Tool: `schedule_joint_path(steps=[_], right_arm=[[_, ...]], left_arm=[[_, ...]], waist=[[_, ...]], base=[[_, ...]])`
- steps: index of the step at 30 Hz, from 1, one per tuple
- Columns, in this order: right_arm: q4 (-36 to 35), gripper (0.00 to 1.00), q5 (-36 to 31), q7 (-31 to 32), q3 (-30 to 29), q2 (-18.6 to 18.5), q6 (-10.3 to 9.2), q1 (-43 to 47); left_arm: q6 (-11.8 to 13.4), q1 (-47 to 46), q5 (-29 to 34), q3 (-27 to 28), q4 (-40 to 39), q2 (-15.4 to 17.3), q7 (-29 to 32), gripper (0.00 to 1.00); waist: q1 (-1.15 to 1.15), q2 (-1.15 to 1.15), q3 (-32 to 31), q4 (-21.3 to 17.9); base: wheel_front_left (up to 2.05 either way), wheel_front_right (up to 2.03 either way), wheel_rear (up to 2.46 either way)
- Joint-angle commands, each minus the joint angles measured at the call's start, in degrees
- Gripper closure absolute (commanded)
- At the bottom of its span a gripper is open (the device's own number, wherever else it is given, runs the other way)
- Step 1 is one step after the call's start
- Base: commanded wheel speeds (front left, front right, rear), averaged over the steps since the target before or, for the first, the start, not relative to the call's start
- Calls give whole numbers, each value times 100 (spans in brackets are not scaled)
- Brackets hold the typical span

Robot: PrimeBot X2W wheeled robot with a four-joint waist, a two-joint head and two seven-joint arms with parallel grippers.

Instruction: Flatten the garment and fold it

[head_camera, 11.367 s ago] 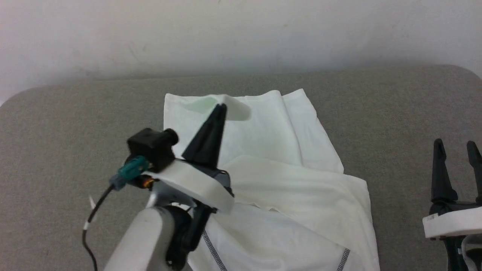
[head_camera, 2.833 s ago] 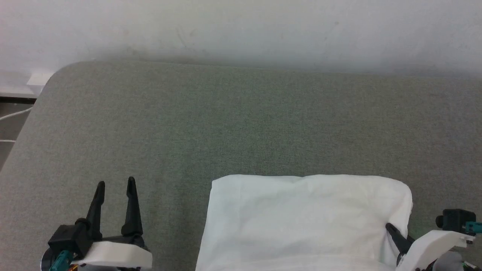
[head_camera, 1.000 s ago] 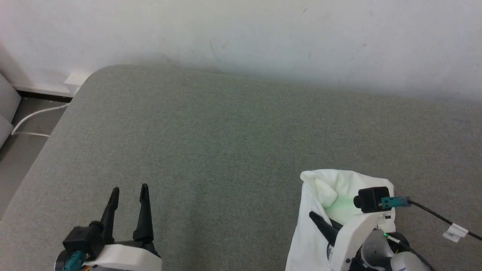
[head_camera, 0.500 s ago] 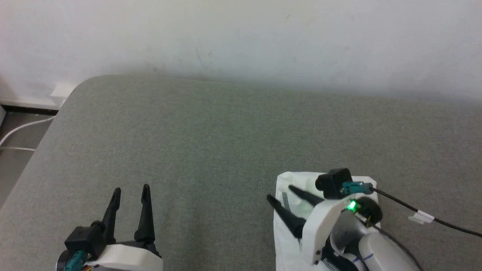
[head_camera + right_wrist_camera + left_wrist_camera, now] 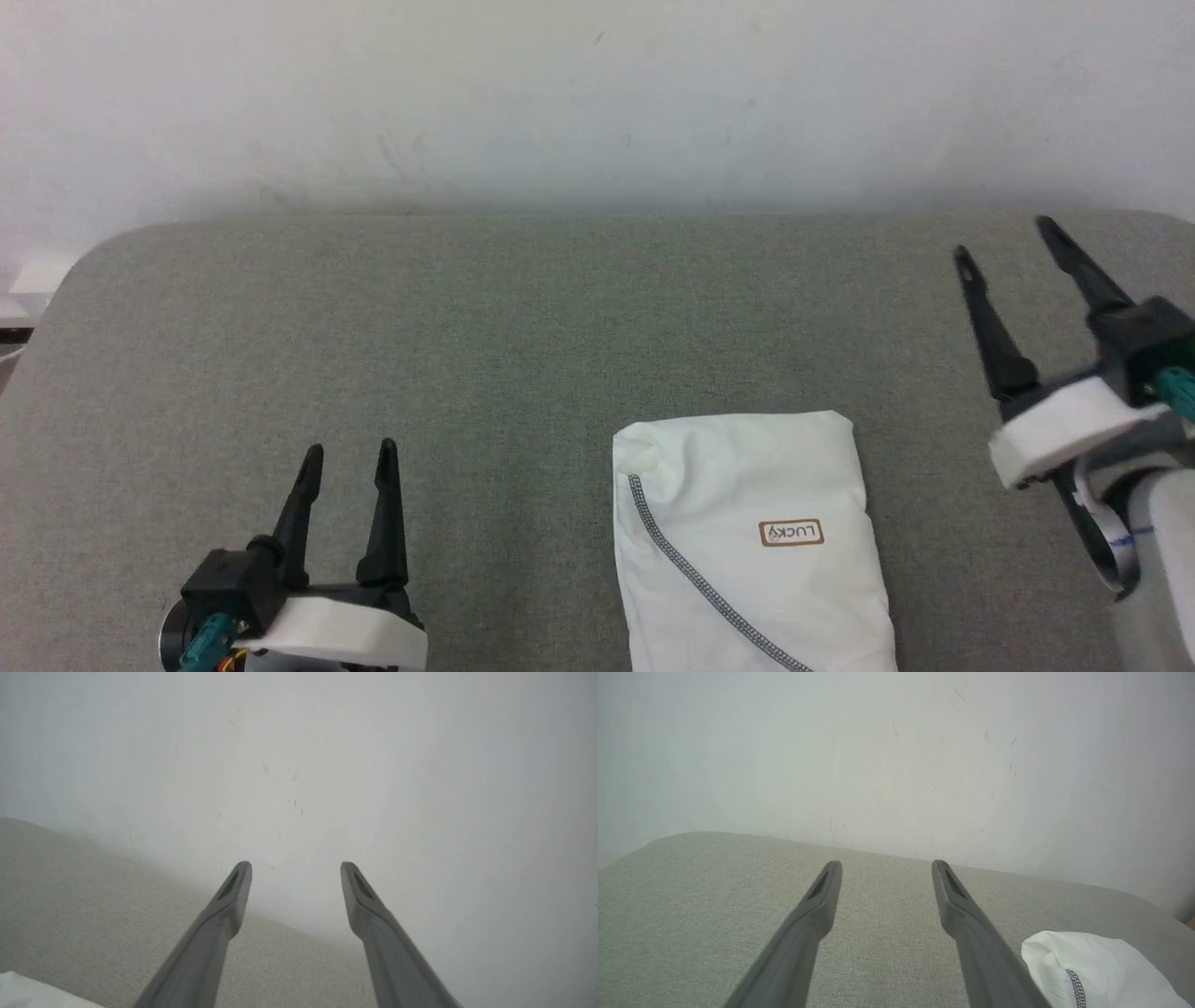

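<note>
The white garment (image 5: 747, 541) lies folded into a narrow packet on the grey surface, lower centre-right in the head view, with a grey zigzag seam and a small brown label facing up. Its rounded corner (image 5: 1087, 966) also appears at the lower right of the left wrist view, and a sliver of the garment (image 5: 28, 994) sits at the lower left of the right wrist view. My left gripper (image 5: 349, 453) rests open at the lower left, apart from the cloth. My right gripper (image 5: 1004, 238) is raised at the right, open and empty, clear of the garment.
The grey fabric-covered table (image 5: 467, 355) ends at a white wall (image 5: 597, 93) along its far edge. Its rounded far-left corner (image 5: 84, 257) drops off toward the floor.
My right gripper has let go of the garment and swung up and to the right. The cloth now lies flat as a narrow folded packet. The head camera has shifted; the left gripper has opened and moved lower.
</note>
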Motion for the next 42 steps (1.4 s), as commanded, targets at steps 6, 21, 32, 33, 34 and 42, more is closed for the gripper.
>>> schedule_joint_path(steps=[6,21,32,33,34,42], right_arm=[[-424,0,69,-721,-1340,535,-6,1146],[-1069,0,141,-1088,-1294,1266,-6,2339],[-1032,0,713,-103,-1030,1124,-6,2367],[-998,0,941,262,-948,1038,-6,2366],[-997,0,1153,606,-821,911,-6,2355],[-489,0,2306,2894,-479,616,-6,2156]], left_arm=[[95,-10,93,-171,-165,-7,-27,0],[263,196,160,-301,-491,-7,-27,0],[286,138,166,-400,-471,-7,-27,0],[286,124,168,-418,-464,-7,-27,0],[283,109,170,-434,-456,-7,-27,0],[273,5,187,-574,-309,-7,-27,0]], waist=[[0,0,145,-87],[0,0,241,18],[0,0,308,86],[0,0,330,99],[0,0,353,114],[0,0,542,294]], base=[[0,0,0],[0,0,0],[0,0,0],[0,0,0],[0,0,0],[0,0,0]])
